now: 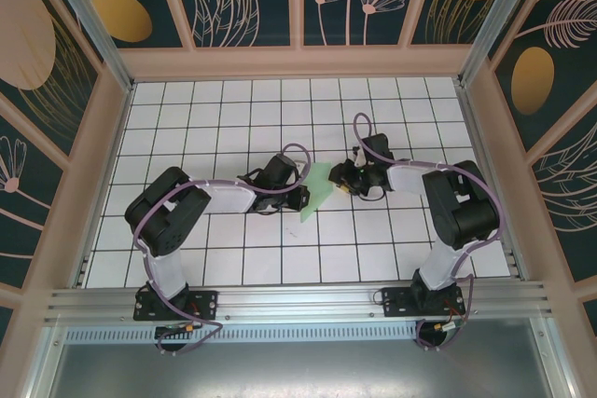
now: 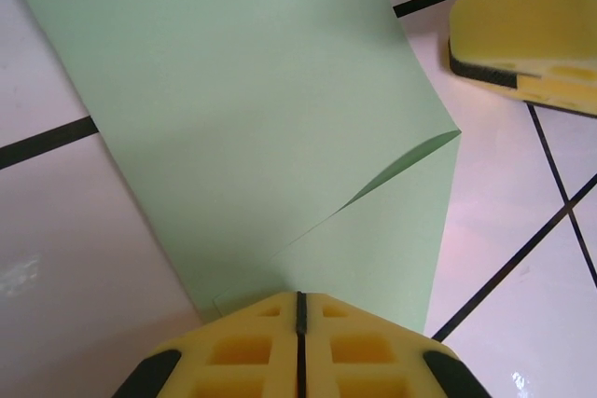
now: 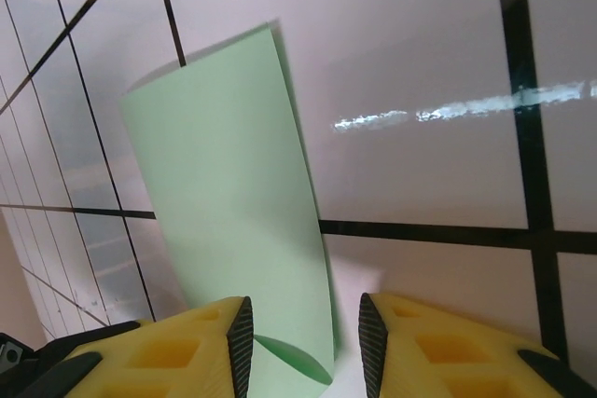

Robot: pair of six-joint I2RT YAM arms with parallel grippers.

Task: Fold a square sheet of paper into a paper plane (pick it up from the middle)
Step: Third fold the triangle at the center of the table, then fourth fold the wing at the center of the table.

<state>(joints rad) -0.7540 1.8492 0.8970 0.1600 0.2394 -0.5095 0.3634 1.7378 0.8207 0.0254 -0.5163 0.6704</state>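
The square sheet of paper (image 1: 318, 191) is pale mint green, bent over on itself and lying on the table between my two grippers. My left gripper (image 1: 298, 197) meets it from the left. In the left wrist view its yellow jaws (image 2: 300, 297) are pressed together on the near edge of the sheet (image 2: 261, 109), where one flap overlaps another. My right gripper (image 1: 341, 180) comes in from the right. Its jaws (image 3: 306, 325) stand apart around the curled end of the sheet (image 3: 229, 202), which lies close to the left finger (image 3: 210, 342).
The table is white tile with a black grid (image 1: 373, 230), fenced by pale rails and patterned walls. A yellow finger of the right gripper (image 2: 532, 16) shows at the upper right of the left wrist view.
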